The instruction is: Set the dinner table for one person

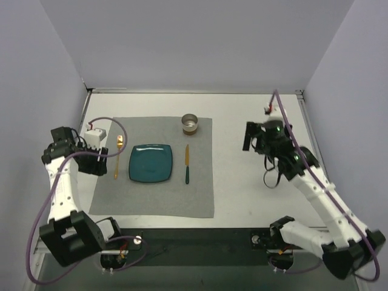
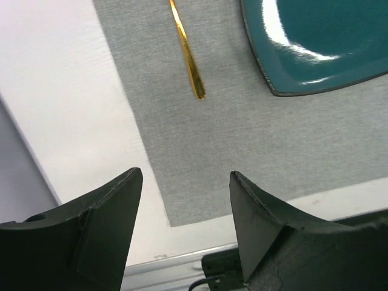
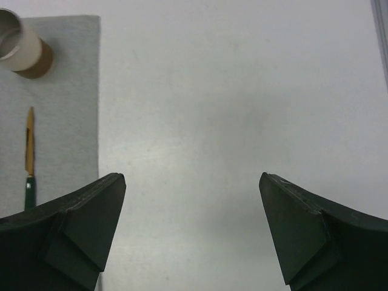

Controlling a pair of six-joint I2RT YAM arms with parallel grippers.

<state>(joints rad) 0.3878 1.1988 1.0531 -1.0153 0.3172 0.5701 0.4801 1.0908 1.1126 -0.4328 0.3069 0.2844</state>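
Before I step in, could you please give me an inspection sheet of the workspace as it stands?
Surface: white dinner table, with a grey mat lying flat on it.
Job's things: all on the mat. Teal plate in the middle, gold fork to its left, green-handled knife to its right, cup at the far right corner.
Clutter: nothing seen.
Grippers: left pincer open and empty over the mat's near left corner; right pincer open and empty over bare table right of the mat.
Cables: purple cables run along both arms, off the setting.
Surroundings: plain walls on three sides.
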